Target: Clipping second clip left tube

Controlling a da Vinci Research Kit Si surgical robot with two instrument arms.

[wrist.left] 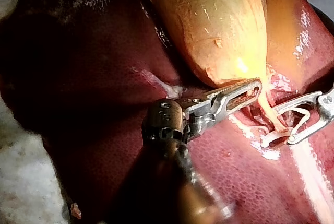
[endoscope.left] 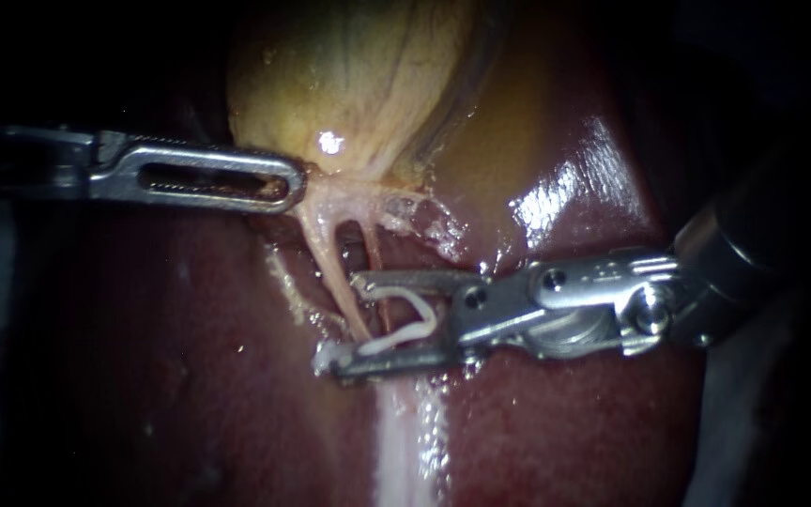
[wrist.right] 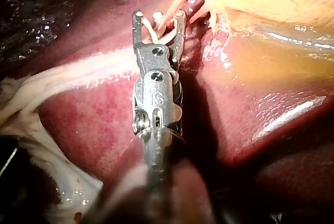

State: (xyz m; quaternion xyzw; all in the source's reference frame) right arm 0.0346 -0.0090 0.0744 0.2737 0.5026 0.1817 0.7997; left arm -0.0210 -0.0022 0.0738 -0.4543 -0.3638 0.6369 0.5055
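Pinching the gallbladder (endoscope.left: 349, 84) at its neck with the left instrument (endoscope.left: 299, 179), jaws pressed together. Carrying an open white clip (endoscope.left: 405, 336) in the right instrument (endoscope.left: 340, 319), jaws standing wide and straddling the pale left tube (endoscope.left: 330, 263). Lying over glistening liver (endoscope.left: 565, 422), crowded by a redder tube (endoscope.left: 373, 249) just beside.

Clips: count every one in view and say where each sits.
2. One white clip sits in the jaws of the right instrument, its open mouth at the left tube. A closed clip shows on the left tube, just past the jaw tips; another may be hidden behind the jaws.
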